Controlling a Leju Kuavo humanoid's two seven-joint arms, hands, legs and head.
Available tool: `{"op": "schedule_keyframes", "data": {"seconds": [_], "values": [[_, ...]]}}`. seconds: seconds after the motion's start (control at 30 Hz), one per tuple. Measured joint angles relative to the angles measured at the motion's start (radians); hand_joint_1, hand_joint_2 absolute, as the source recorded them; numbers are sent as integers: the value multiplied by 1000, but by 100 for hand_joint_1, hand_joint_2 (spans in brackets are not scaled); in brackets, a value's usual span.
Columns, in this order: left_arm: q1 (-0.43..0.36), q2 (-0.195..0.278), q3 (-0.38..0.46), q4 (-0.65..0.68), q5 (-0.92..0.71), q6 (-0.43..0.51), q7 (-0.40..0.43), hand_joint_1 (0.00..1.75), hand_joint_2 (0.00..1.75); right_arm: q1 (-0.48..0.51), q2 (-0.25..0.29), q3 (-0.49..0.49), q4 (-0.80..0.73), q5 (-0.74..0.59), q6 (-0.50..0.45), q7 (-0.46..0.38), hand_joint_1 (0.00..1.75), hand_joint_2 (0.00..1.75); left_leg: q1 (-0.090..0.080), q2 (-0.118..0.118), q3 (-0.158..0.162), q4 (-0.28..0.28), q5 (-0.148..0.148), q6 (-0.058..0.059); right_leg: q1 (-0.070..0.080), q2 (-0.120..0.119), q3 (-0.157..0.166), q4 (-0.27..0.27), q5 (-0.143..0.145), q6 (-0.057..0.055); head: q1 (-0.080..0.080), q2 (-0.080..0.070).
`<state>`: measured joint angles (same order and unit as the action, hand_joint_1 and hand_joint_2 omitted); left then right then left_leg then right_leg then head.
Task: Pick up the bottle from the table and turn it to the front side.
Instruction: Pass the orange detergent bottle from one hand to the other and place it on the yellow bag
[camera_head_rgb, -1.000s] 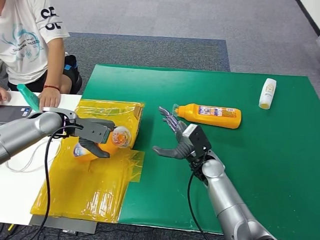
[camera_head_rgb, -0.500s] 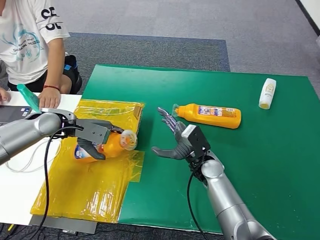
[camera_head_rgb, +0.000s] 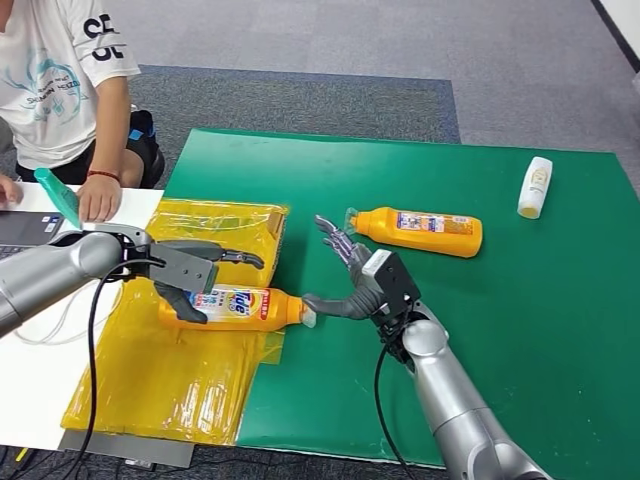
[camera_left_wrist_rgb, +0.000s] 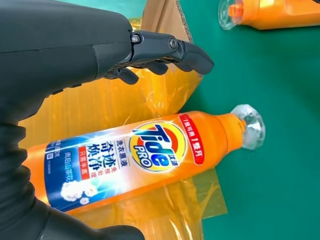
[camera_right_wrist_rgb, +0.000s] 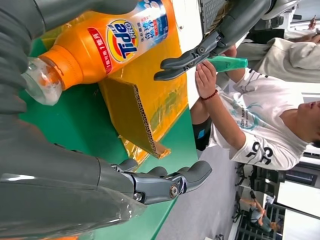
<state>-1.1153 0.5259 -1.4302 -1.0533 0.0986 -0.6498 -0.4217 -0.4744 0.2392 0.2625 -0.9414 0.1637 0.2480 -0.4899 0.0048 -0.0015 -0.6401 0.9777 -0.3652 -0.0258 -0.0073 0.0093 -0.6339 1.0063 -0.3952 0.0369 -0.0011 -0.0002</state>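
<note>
Head view: the orange bottle (camera_head_rgb: 234, 305) lies label-up on the yellow sheet (camera_head_rgb: 162, 375). The left hand (camera_head_rgb: 185, 272) arches over its base, fingers apart, thumb at its near side.
Left wrist view: fingers (camera_left_wrist_rgb: 170, 50) clear of the bottle.
Right wrist view: right hand (camera_right_wrist_rgb: 75, 165) spread wide, thumb by the cap (camera_right_wrist_rgb: 39, 82).

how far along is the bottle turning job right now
Mostly done: the Tide bottle lies on the yellow sheet with its front label up. In hand: the left hand is spread around its base end, and has let go of it. The right hand waits open by the cap. Left: withdrawing.
</note>
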Motion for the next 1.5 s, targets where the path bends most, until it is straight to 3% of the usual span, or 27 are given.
{"op": "schedule_keyframes", "data": {"seconds": [0.13,0.23,0.37,0.53,0.8,0.97,1.17,1.5], "values": [[36,4,32,-3,-17,59,-27,0,175,4,0,0,-4,-2,-4,4,0,175,0,0,0,0,0,0,0,0,0,0,0,0,0,0],[132,-1,119,-16,-55,188,-100,0,175,20,-3,-1,-27,-39,22,2,0,175,-1,0,1,0,0,0,-1,0,0,0,0,0,0,0],[384,-47,359,-80,-135,295,-164,0,175,69,-31,-15,-98,-144,107,-7,0,175,-2,1,1,0,-2,1,-2,1,0,-1,-1,1,0,0],[653,-116,659,-227,-185,307,-195,0,175,143,-74,-48,-212,-218,159,-7,0,175,-3,1,1,0,-4,2,-3,2,-1,-2,-2,1,0,0],[925,-215,987,-439,-233,313,-220,0,175,240,-120,-83,-389,-240,173,5,0,175,-2,1,1,0,-5,1,-2,2,-1,-2,-2,1,0,0],[1028,-294,1123,-552,-249,320,-235,0,175,298,-134,-88,-496,-234,178,7,0,175,-2,1,1,0,-5,1,-2,2,0,-2,-3,1,0,0],[1098,-409,1239,-657,-282,354,-252,0,175,349,-141,-89,-589,-226,186,7,0,175,-2,1,1,0,-6,2,-2,2,0,-2,-3,1,0,0],[1159,-541,1338,-749,-334,410,-257,0,175,401,-142,-98,-685,-215,189,12,0,175,-2,1,1,0,-6,2,-2,2,0,-2,-3,1,0,0]]}}
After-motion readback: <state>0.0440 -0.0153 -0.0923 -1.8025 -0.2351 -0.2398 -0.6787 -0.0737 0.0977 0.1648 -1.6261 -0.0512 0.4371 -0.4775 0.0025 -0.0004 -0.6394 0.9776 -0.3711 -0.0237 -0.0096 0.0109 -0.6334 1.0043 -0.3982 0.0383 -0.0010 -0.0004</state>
